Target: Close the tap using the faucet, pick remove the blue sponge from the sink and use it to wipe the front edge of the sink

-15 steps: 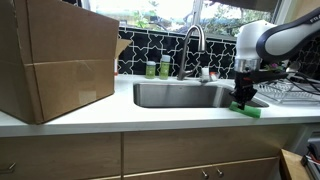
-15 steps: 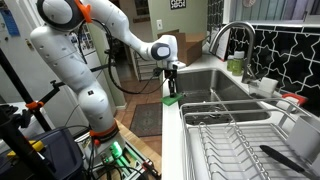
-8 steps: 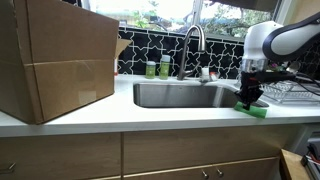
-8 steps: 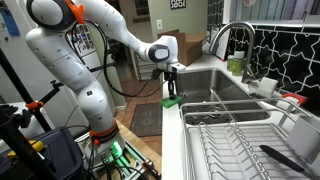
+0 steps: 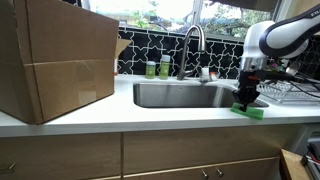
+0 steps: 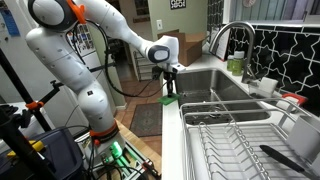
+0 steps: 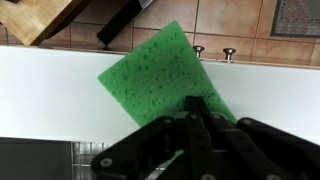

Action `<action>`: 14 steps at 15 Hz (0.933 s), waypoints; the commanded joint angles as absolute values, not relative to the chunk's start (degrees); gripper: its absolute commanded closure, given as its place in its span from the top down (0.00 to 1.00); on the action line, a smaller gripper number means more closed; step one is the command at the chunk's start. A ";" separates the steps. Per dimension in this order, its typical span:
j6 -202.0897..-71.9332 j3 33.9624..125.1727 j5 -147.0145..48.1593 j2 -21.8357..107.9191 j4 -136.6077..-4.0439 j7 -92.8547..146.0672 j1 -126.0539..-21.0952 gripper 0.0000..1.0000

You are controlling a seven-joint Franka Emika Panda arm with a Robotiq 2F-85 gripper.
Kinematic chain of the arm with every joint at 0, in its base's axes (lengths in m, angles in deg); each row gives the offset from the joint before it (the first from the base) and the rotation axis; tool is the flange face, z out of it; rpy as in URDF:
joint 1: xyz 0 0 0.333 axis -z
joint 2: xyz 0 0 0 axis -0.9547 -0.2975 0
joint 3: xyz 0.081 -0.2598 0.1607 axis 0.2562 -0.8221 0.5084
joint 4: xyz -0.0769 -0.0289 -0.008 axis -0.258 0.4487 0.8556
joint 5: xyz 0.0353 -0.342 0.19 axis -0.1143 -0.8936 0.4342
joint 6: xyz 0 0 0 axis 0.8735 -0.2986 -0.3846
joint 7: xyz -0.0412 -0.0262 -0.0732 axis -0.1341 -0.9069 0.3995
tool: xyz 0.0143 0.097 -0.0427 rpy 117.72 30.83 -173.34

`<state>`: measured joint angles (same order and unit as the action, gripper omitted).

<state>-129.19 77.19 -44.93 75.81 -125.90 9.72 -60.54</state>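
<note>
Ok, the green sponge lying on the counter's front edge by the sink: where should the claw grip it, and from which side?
Grip it by a pinch of its top face, coming straight down from above. The sponge lies flat on the counter, so its broad face points up. The claw stands over it, pointing down.

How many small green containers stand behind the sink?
2. In an exterior view, side by side: one small green container, and a second small green container nearer the curved metal faucet. The large cardboard box may hide more.
</note>
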 commanded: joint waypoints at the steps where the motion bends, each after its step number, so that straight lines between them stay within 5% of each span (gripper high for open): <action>1: -131.11 77.05 -41.88 71.96 -124.38 12.50 -62.23 0.04; 14: -130.12 79.96 -38.68 62.54 -112.72 17.94 -67.80 0.04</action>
<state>-129.43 79.58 -40.21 66.53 -115.92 16.35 -66.68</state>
